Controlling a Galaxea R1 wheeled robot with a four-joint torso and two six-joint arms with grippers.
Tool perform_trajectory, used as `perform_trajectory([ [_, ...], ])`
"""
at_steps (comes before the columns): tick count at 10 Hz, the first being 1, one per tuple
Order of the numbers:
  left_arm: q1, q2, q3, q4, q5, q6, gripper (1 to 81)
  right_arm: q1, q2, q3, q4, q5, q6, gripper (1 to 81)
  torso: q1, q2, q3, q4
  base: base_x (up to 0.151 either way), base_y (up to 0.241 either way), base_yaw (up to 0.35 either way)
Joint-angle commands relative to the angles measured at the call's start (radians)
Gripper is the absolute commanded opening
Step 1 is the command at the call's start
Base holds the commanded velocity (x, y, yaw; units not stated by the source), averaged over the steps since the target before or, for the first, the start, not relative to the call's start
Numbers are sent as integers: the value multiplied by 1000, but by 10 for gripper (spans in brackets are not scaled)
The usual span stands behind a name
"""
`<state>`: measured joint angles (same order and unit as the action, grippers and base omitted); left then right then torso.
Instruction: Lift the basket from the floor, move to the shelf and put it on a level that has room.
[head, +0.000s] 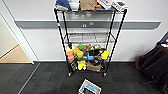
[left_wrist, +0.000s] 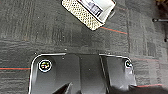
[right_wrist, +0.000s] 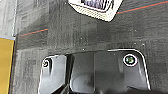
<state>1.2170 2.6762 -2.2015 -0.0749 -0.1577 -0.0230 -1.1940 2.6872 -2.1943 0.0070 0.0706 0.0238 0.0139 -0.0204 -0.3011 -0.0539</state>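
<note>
Basket (head: 89, 88): on the floor (head: 45, 77) before the shelf (head: 87, 40), unlifted.
Level (head: 90, 38): bare, offers room.
Grippers: empty; whether open or closed indiscernible.

Head faces shelf (head: 88, 40); wrists overlook basket (left_wrist: 88, 11).

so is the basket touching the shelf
Apart. In the head view the basket sits on the floor in front of the shelf, with a strip of bare carpet between its rim and the shelf's wheels.
</note>
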Motion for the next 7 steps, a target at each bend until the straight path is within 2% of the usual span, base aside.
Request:
perform_trajectory([
  [1,-46,-14,11,3,47,5,811,58,-19,4,5,-46,2,811,0,0,0,0,111,0,0],
  [7,-46,-18,11,0,49,5,811,53,-13,-13,5,-46,1,811,0,0,0,0,111,0,0],
])
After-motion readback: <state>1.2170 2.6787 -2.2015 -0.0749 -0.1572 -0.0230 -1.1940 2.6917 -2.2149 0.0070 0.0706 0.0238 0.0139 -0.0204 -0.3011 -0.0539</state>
